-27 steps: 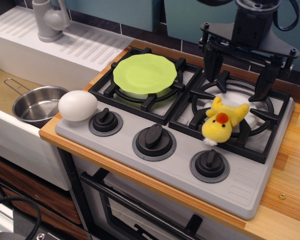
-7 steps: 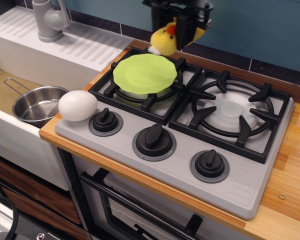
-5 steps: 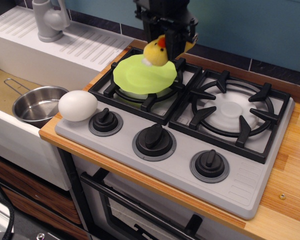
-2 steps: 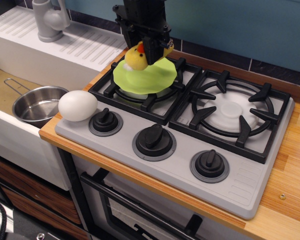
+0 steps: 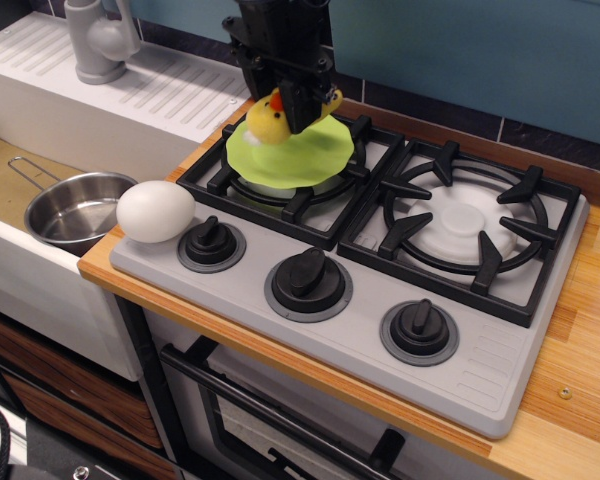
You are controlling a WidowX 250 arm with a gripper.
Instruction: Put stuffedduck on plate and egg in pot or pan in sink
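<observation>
My gripper (image 5: 292, 100) is shut on the yellow stuffedduck (image 5: 270, 118) and holds it over the back part of the lime-green plate (image 5: 292, 155), close above it; I cannot tell if the duck touches the plate. The plate rests on the left rear burner grate. The white egg (image 5: 155, 210) lies on the stove's front left corner. The steel pot (image 5: 75, 208) with its wire handle stands in the sink (image 5: 5, 180), just left of the egg.
The grey faucet (image 5: 98, 40) and ribbed drainboard (image 5: 130, 75) are at the back left. The right burner grate (image 5: 465, 225) is bare. Three black knobs (image 5: 308, 275) line the stove's front. A wooden counter (image 5: 580, 330) runs on the right.
I lifted the duck off the right burner and carried it left and down over the plate. In the last half second it barely shifted. Egg and pot have not moved.
</observation>
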